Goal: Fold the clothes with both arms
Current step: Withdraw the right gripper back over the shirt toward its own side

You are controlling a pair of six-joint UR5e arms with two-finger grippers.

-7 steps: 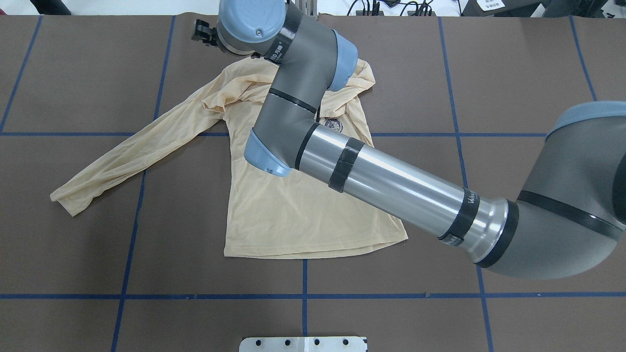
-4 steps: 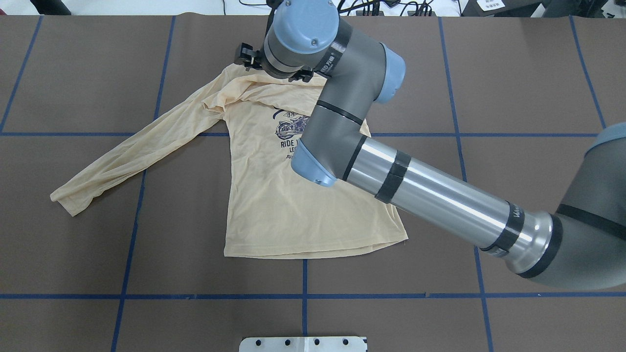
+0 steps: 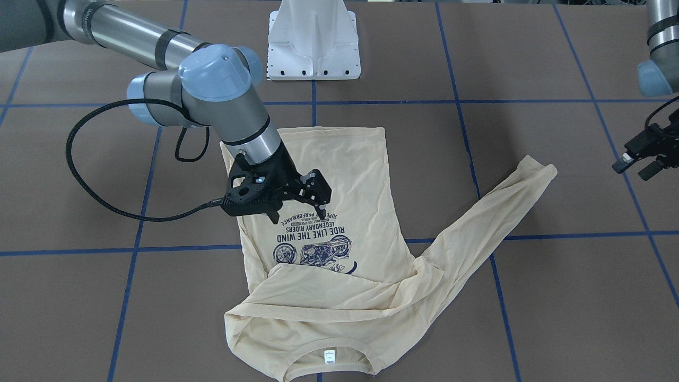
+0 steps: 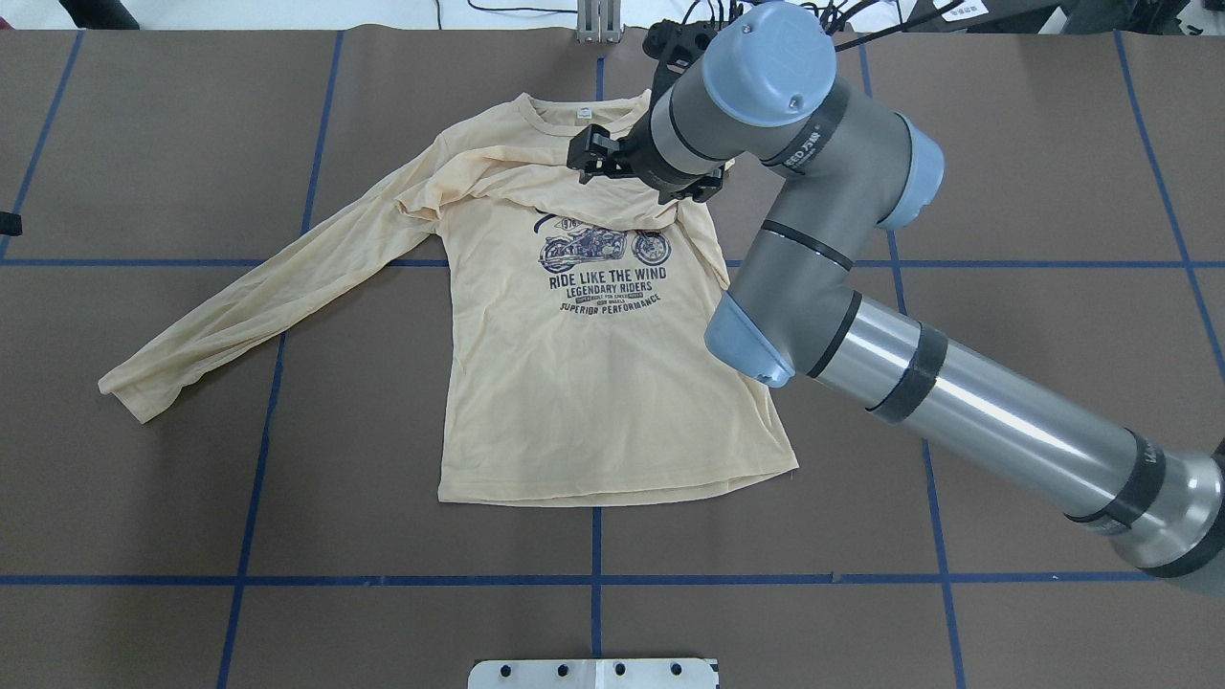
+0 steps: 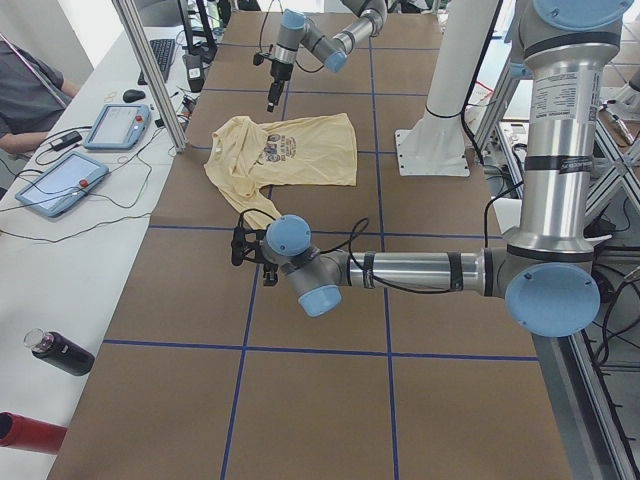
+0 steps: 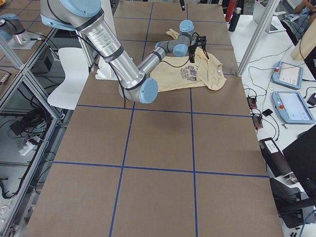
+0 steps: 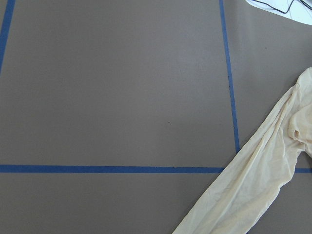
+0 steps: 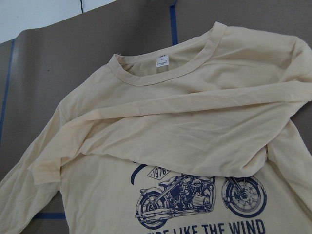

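Right gripper (image 3: 317, 198) hangs released over the shirt (image 4: 593, 383), flat mid-table. Its 1 outstretched sleeve (image 4: 239, 316) runs toward my left gripper (image 3: 634, 165), also unclenched and empty, which sits nearer that cuff (image 3: 541, 171).

cream t-shirt (image 4: 593, 402) spread on the brown, blue-lined table (image 4: 1034, 144)

The right gripper (image 4: 595, 155) hangs over the T-shirt (image 4: 593, 383), apparently clear of it, jaws open.

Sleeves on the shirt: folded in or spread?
One each. One sleeve lies folded across the chest above the print; the other sleeve stretches out over the table.
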